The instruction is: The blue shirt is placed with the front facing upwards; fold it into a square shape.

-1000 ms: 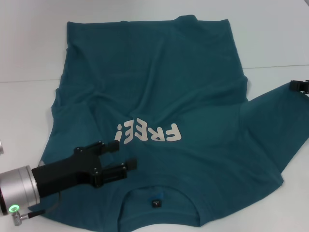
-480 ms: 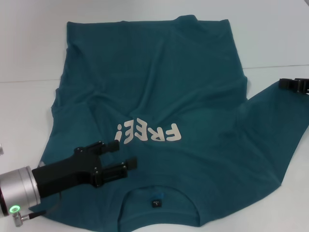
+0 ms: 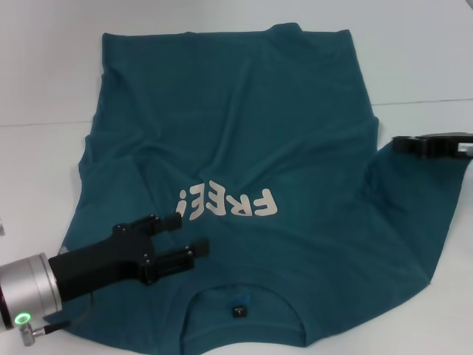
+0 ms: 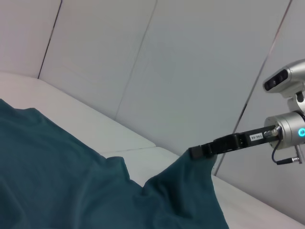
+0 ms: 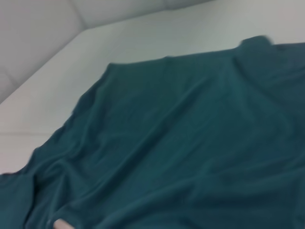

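Note:
The blue shirt (image 3: 244, 133) lies front up on the white table, its "FREE!" lettering (image 3: 229, 203) and neck label (image 3: 239, 310) towards me. My left gripper (image 3: 194, 233) hovers open over the shirt's near left shoulder, with nothing between its fingers. At the right edge, my right gripper (image 3: 399, 143) is shut on the shirt's right sleeve. The left wrist view shows that gripper (image 4: 198, 152) holding the sleeve cloth (image 4: 190, 191) lifted off the table. The right wrist view is filled by the shirt's body (image 5: 190, 143).
The white table (image 3: 44, 66) surrounds the shirt, with bare surface at the left, back and right. A seam line (image 3: 429, 101) crosses the table behind the right gripper. White wall panels (image 4: 167, 57) stand beyond.
My right gripper has moved left, towards the shirt's body, drawing the sleeve inward with it. The left arm has stayed put.

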`<control>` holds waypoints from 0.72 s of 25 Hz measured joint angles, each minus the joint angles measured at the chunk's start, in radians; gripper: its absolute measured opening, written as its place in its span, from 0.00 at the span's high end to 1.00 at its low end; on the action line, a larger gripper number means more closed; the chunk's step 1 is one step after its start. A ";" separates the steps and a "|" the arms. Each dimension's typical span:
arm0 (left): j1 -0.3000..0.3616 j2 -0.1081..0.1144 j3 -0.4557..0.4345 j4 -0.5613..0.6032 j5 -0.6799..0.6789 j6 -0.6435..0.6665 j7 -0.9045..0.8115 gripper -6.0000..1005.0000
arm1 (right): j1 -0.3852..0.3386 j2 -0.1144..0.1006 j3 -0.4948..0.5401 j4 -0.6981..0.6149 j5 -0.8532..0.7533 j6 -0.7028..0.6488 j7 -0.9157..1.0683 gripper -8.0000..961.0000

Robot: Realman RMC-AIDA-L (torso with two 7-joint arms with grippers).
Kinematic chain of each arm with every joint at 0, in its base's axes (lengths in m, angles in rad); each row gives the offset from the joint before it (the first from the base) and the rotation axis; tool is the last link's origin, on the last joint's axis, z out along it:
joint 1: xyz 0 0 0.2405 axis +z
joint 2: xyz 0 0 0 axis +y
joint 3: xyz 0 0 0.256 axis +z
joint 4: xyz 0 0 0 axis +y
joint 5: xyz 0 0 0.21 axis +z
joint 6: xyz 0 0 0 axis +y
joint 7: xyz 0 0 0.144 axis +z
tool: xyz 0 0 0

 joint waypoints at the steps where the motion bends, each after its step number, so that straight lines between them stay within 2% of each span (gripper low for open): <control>1: 0.000 0.000 0.000 0.000 -0.001 -0.001 0.000 0.18 | 0.000 0.000 0.000 0.000 0.000 0.000 0.000 0.97; 10: -0.002 0.000 0.000 0.000 -0.001 -0.007 -0.002 0.18 | 0.067 0.025 -0.065 0.008 0.000 0.005 0.004 0.97; 16: -0.003 0.000 0.000 -0.011 -0.001 -0.027 -0.003 0.18 | 0.093 0.045 -0.146 0.012 0.000 0.001 0.011 0.97; 18: -0.005 0.000 0.000 -0.018 -0.001 -0.032 -0.003 0.18 | 0.099 0.050 -0.175 0.012 0.000 -0.004 0.011 0.92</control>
